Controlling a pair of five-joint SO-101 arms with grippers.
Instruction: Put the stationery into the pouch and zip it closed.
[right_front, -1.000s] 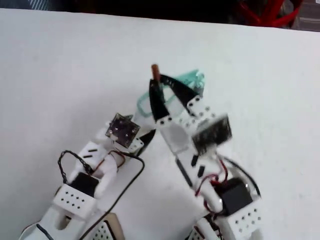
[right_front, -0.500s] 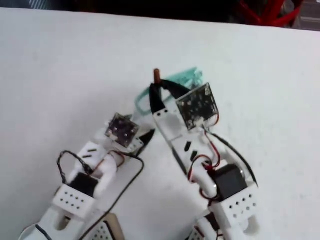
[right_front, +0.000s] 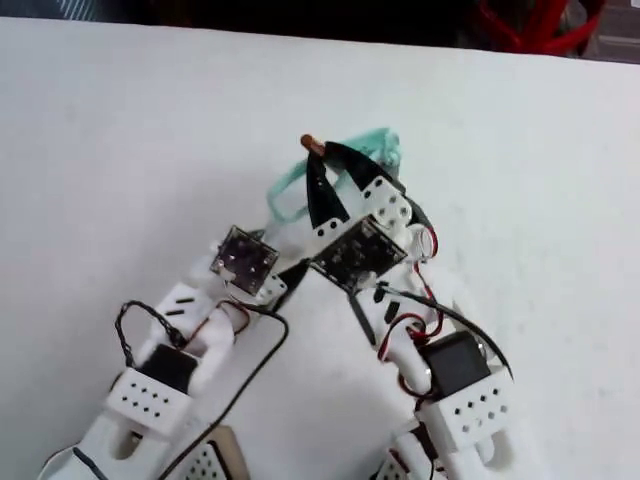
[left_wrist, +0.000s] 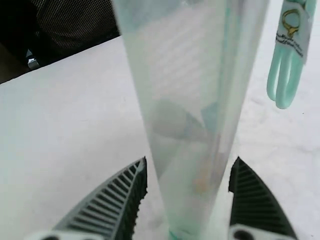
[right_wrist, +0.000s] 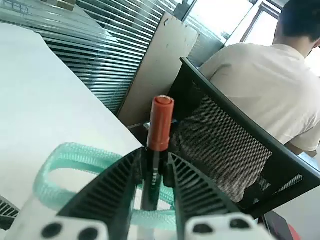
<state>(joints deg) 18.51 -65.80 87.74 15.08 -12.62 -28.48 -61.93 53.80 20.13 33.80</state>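
Note:
A translucent teal-edged pouch (right_front: 288, 200) lies mid-table, its far end under the right arm. In the left wrist view the pouch (left_wrist: 190, 115) runs straight out between my left gripper's fingers, filling the gap. The left gripper (right_front: 292, 275) is open around the pouch's near end. My right gripper (right_front: 322, 155) stands over the pouch's far part, shut on a dark pen with a red-brown cap (right_front: 311, 144). In the right wrist view the pen (right_wrist: 160, 120) points cap-up between the fingers (right_wrist: 154, 155). Some items show faintly inside the pouch.
A teal loop strap (left_wrist: 285, 65) hangs from the pouch's far end, and the strap (right_wrist: 65, 155) also curves beneath the right gripper. Bare white table (right_front: 120, 120) spreads to the left, right and back. A chair (right_wrist: 225, 150) stands beyond the table's far edge.
The right arm's wrist has turned and shifted over the pouch while keeping the pen; the pen tip has moved only slightly. The left arm has kept still.

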